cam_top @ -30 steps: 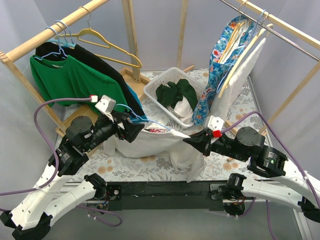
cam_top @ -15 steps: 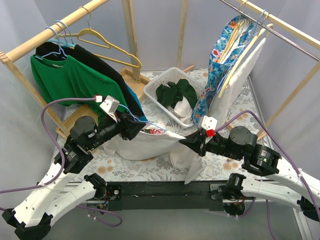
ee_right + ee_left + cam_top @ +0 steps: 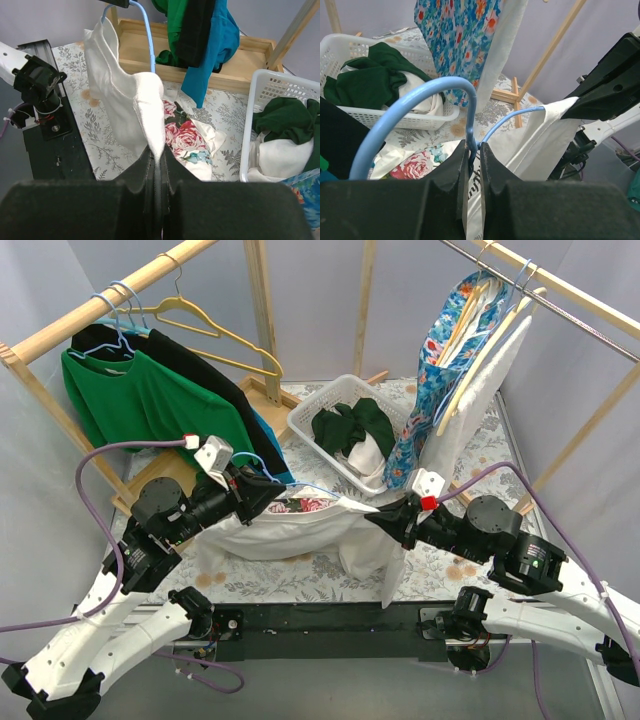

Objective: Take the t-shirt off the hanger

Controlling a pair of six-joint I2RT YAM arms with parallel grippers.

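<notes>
A white t-shirt (image 3: 300, 532) hangs stretched between my two arms above the table, still draped over a light blue hanger (image 3: 422, 100). My left gripper (image 3: 474, 150) is shut on the hanger's neck just below the hook. In the top view this gripper (image 3: 275, 490) sits near the shirt's middle. My right gripper (image 3: 156, 154) is shut on a bunched fold of the t-shirt (image 3: 125, 100). From that fold the cloth rises to the hanger's wire (image 3: 148, 45). The right gripper (image 3: 380, 518) is at the shirt's right end.
A white basket (image 3: 305, 412) of green and white clothes stands behind the arms. Green, black and teal garments (image 3: 150, 400) hang on the left rail over a wooden crate (image 3: 250, 70). A blue floral garment (image 3: 440, 370) hangs at the right. A rose-print cloth (image 3: 182, 137) lies on the table.
My left gripper has closed from wide open onto the hanger's neck. The t-shirt is now pulled tauter between the arms, and the right arm has shifted slightly.
</notes>
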